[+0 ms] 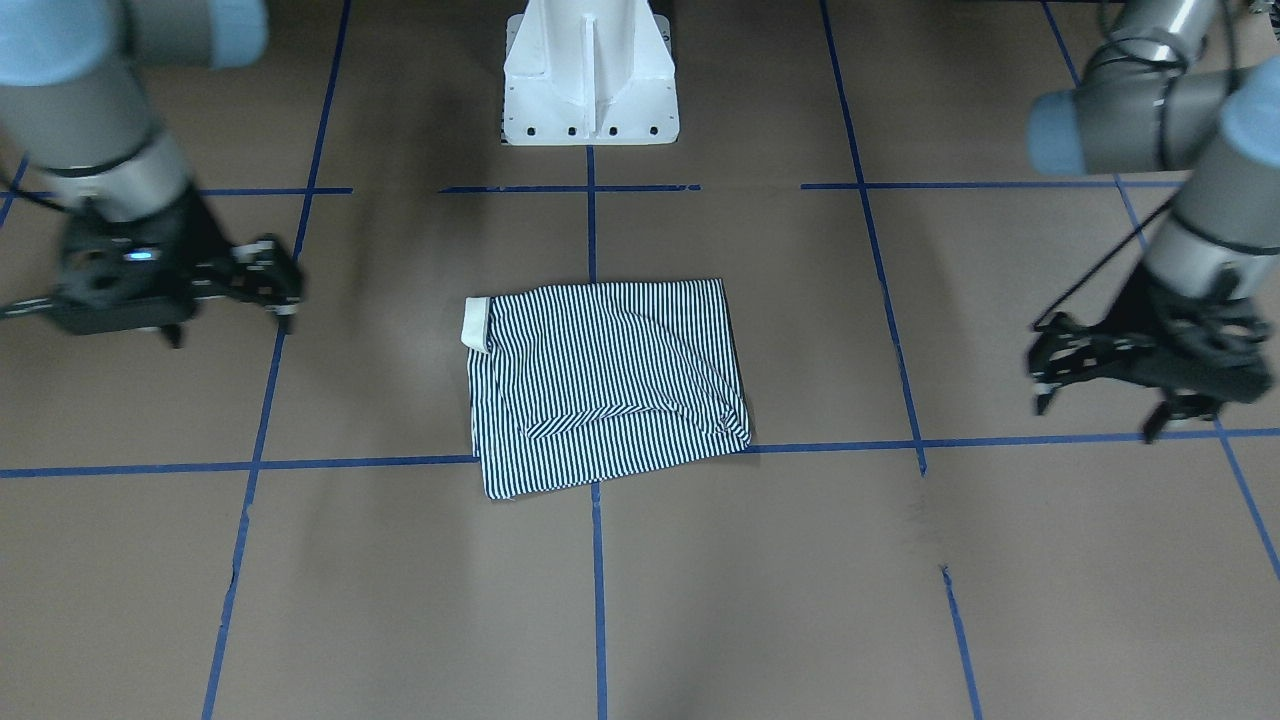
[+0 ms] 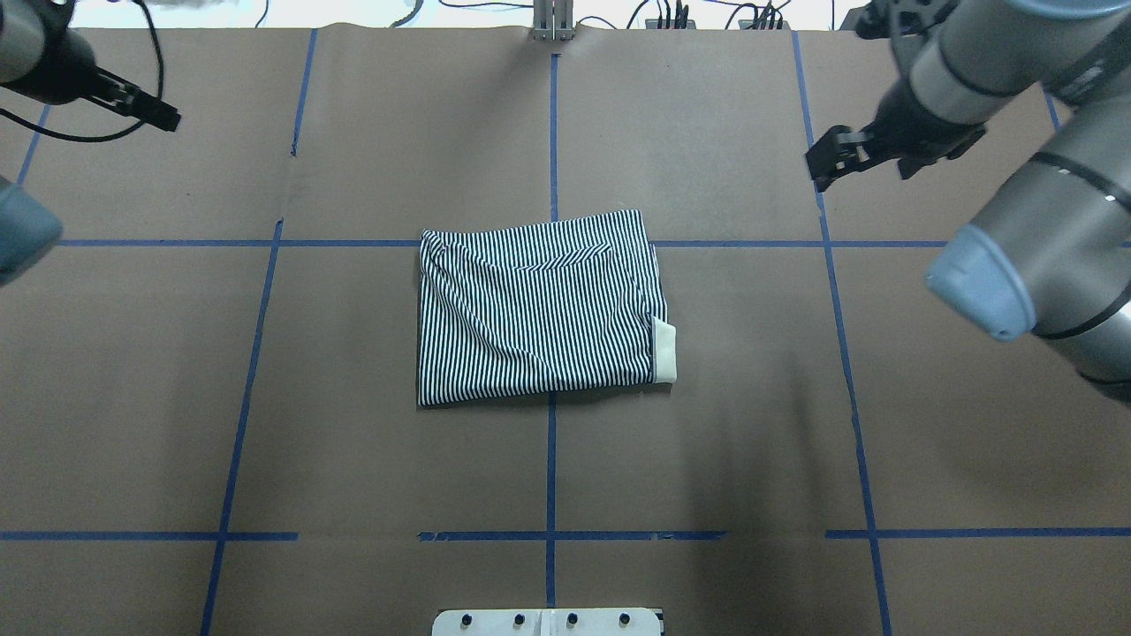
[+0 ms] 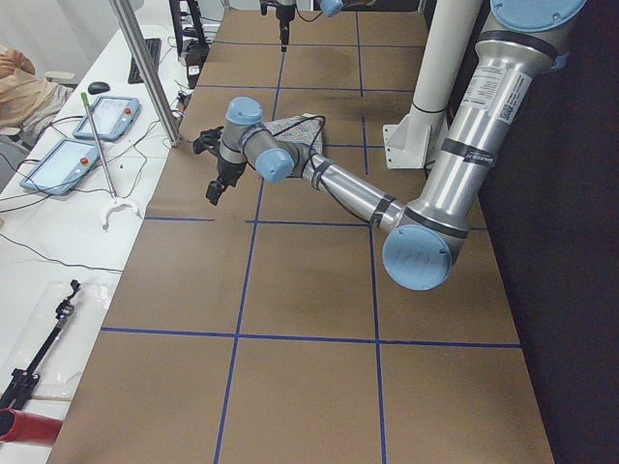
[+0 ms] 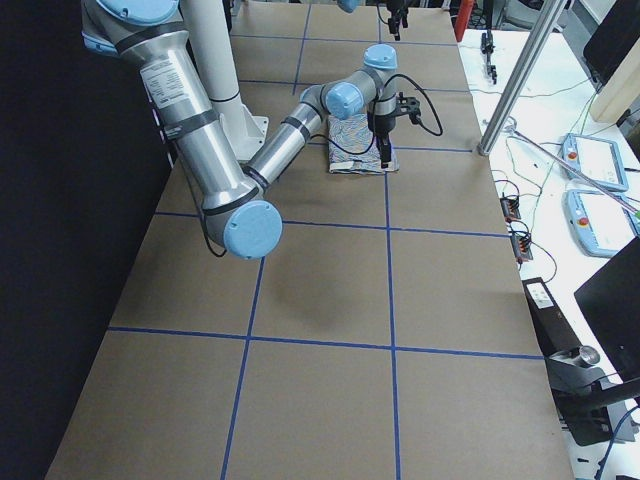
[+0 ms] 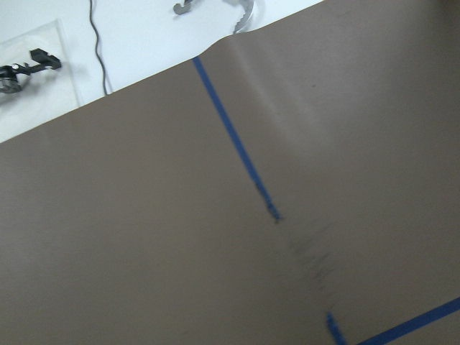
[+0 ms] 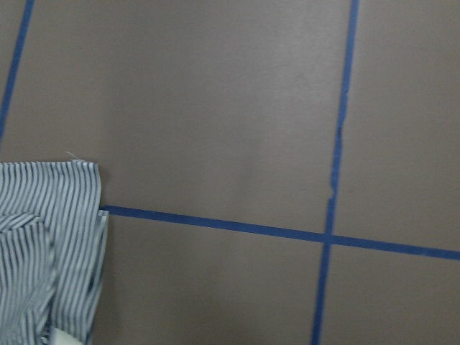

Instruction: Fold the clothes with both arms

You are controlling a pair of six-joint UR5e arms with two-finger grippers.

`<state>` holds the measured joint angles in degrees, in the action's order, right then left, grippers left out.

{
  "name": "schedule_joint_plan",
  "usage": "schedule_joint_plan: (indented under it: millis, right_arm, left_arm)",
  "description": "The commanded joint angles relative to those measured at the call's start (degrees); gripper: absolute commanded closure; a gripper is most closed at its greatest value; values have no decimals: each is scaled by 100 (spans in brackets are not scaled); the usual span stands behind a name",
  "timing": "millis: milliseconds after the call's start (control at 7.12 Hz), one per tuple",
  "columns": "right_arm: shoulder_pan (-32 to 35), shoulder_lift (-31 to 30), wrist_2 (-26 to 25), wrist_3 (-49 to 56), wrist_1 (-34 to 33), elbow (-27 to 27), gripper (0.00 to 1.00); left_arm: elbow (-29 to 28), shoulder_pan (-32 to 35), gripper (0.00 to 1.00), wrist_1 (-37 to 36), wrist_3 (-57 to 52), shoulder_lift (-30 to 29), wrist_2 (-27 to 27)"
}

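Note:
The striped polo shirt (image 1: 608, 385) lies folded into a rectangle at the table's middle, its cream collar (image 1: 476, 322) poking out at one edge. It also shows in the overhead view (image 2: 539, 309) and at the lower left of the right wrist view (image 6: 43, 237). My left gripper (image 1: 1040, 365) is open and empty, above bare table well off to the shirt's side, also seen overhead (image 2: 170, 119). My right gripper (image 1: 282, 280) is open and empty on the shirt's other side, also seen overhead (image 2: 822, 161). Neither touches the shirt.
Brown paper with blue tape lines (image 2: 551, 459) covers the table. The white pedestal base (image 1: 590, 70) stands at the robot's edge. A side bench with tablets (image 3: 106, 116) and a metal post (image 3: 145, 68) runs along the far edge.

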<state>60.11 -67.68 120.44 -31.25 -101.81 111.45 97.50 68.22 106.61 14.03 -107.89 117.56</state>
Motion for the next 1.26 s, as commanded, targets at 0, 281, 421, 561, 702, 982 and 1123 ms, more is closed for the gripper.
schedule_joint_plan:
  millis: [0,281,421,561,702,982,1123]
  right_arm:
    - [1453,-1102,679,2577,-23,-87,0]
    - [2178,-1981,955,3414,47,-640,0]
    - [2372,-2334,895,3432,48,-903,0]
    - [2644,-2389,946,3450,56,-1271,0]
    - [2855,-2547,973,3450,56,-1309,0]
    - [3094,-2698,973,3747,48,-1301,0]
    - [3094,-2689,973,3740,56,-1292,0]
  left_arm:
    - [-38,1216,0,-44,-1793,835,860]
    - [-116,1519,0,88,-1711,1724,1190]
    - [-518,1702,0,97,-1728,1797,1155]
    - [-1096,2139,0,45,-1763,1737,1224]
    - [-1206,2204,0,-25,-1789,1841,1321]
    - [-920,2205,0,-1135,-1781,1939,1778]
    - [-674,2205,0,-1420,-1798,1904,1735]
